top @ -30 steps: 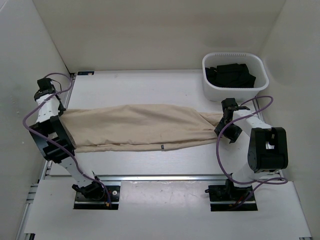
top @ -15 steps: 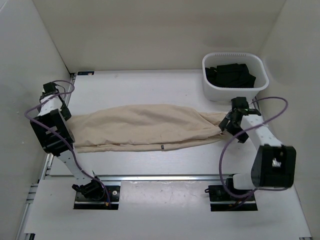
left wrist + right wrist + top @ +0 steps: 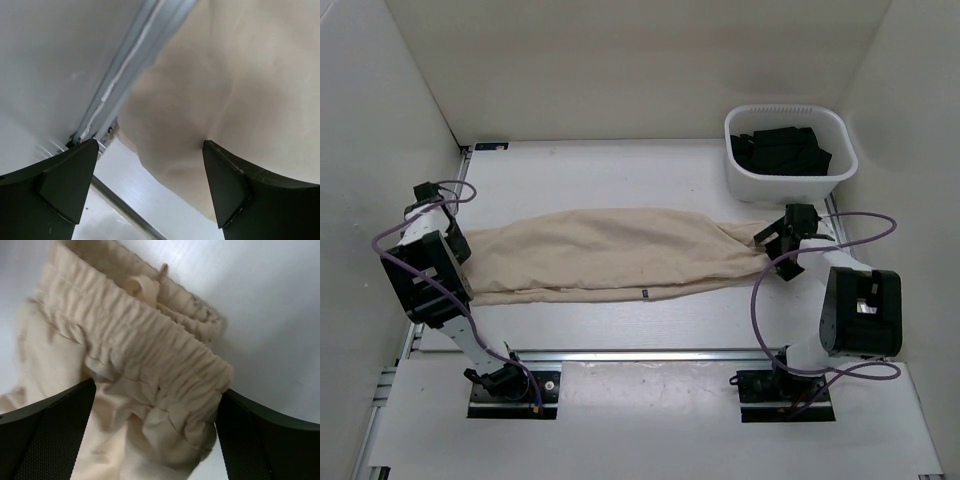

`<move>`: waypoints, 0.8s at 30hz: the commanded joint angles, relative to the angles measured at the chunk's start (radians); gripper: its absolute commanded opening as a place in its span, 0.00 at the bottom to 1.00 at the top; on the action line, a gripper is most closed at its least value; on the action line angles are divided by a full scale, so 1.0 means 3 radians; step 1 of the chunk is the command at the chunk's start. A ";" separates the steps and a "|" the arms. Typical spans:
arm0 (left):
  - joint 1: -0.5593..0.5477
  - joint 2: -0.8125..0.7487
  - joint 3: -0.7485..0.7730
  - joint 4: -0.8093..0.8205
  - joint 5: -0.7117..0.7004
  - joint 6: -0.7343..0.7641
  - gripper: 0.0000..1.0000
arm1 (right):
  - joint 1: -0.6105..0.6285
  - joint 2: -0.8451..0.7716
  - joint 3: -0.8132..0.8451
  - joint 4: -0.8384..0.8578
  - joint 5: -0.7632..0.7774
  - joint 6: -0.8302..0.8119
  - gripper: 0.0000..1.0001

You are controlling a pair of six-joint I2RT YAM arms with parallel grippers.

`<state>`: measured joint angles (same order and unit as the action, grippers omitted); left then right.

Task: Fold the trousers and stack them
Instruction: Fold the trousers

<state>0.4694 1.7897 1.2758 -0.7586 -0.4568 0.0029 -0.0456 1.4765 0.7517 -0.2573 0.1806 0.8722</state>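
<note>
At the left edge: the left hand (image 3: 150, 145) hangs with its fingers spread wide over the leg end of the trousers (image 3: 605, 250), pinching nothing. The metal rail (image 3: 120, 75) at the rim of the surface (image 3: 620, 175) runs just beside the cloth.
At the right edge: the right hand (image 3: 156, 390), fingers likewise apart, straddles the gathered waistband (image 3: 150, 345), which lies bunched between them but unclamped.
Trousers: laid lengthwise across the middle of the surface, reaching from left edge to right edge, lightly wrinkled, with a small dark tag (image 3: 644, 295) on the near long side.
Risk, left end: a close here could take only the top layer of cloth, leaving the under layer behind when the end is lifted. A descent drifting outward could strike the rail instead.
Risk, right end: the waistband looks thick and springy, so a shallow bite may catch only part of the ruffle and slip out mid-fold, leaving a skewed fold.
Risk, far right corner: the white bin (image 3: 790, 188) holding black garments (image 3: 780, 150) stands just beyond the right hand, and a lift swinging farward could knock its wall.
Open room: bare surface shows along the far edge and in a strip along the near edge. Side walls stand close at left and right, so the freest travel is inward, toward the middle.
</note>
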 commanded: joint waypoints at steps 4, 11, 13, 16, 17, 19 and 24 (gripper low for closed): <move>0.0020 -0.0167 -0.0270 -0.0069 0.0019 -0.0010 0.97 | -0.0007 0.0544 -0.0097 0.0438 -0.0029 0.0513 0.82; 0.0020 -0.0096 -0.0346 -0.0069 0.0081 -0.0010 0.98 | -0.0007 0.0683 -0.0164 0.0546 -0.0143 0.0585 0.00; 0.0020 -0.0065 -0.0346 -0.0069 0.0111 -0.0010 0.99 | -0.0068 0.0505 -0.0128 0.0292 0.0168 0.0585 0.00; -0.0056 -0.0095 -0.0377 -0.0069 0.0182 -0.0010 0.99 | -0.0216 0.0015 -0.0184 0.0091 0.0568 0.0544 0.00; -0.0056 -0.0096 -0.0377 -0.0069 0.0224 -0.0010 0.99 | -0.0252 -0.0114 -0.0220 -0.0021 0.0695 0.0473 0.00; -0.0188 -0.0162 -0.0377 -0.0100 0.0290 -0.0010 1.00 | -0.0252 -0.0385 -0.0053 -0.0169 0.1094 0.0050 0.00; -0.0439 -0.0162 -0.0474 -0.0100 0.0331 -0.0010 1.00 | 0.0154 -0.0463 0.0530 -0.0584 0.1274 -0.0790 0.00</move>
<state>0.3733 1.7908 1.1477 -0.7868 -0.3885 0.0025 -0.0933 1.3544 0.7910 -0.3511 0.4465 0.8215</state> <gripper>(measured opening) 0.998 0.146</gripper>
